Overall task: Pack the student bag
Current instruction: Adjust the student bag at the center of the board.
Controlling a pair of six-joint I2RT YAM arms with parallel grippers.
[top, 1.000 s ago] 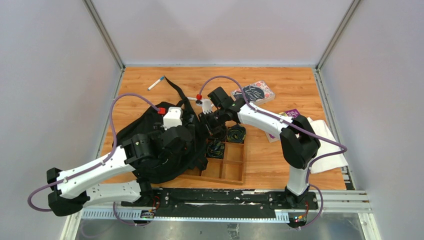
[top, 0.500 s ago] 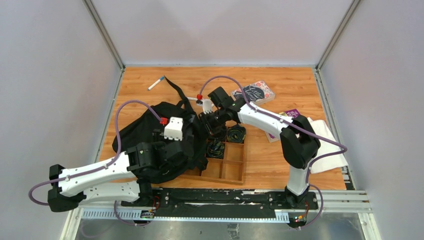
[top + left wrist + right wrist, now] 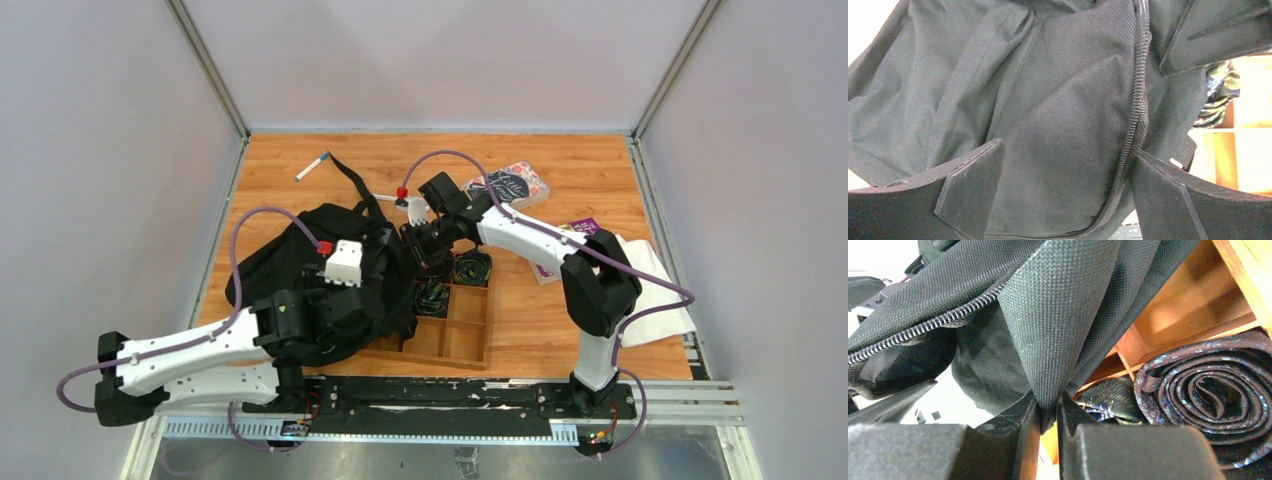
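The black student bag [image 3: 285, 250] lies slumped left of centre, its right side draped over the wooden tray [image 3: 466, 335]. My left gripper [image 3: 338, 300] is open over the bag's near part. In the left wrist view its jaws [image 3: 1063, 187] stand wide apart around a bulge of bag fabric [image 3: 1068, 115], and the right finger [image 3: 1168, 200] touches the zipper line [image 3: 1135, 125]. My right gripper [image 3: 415, 240] is shut on a fold of the bag's fabric [image 3: 1058, 315], pinched between the fingertips [image 3: 1048, 412], at the tray's far left corner.
Rolled patterned ties [image 3: 471, 268] [image 3: 1208, 395] sit in the tray's far compartments. A floral book [image 3: 507, 185] lies behind the tray, and a pen [image 3: 312, 166] lies at the far left. A purple booklet [image 3: 582, 227] and a white cloth [image 3: 655, 285] lie at the right. Long bag straps [image 3: 350, 180] trail toward the back.
My left gripper has pulled back toward the near edge over the bag and sits lower on it. The right gripper has held its pinch on the fabric almost in place.
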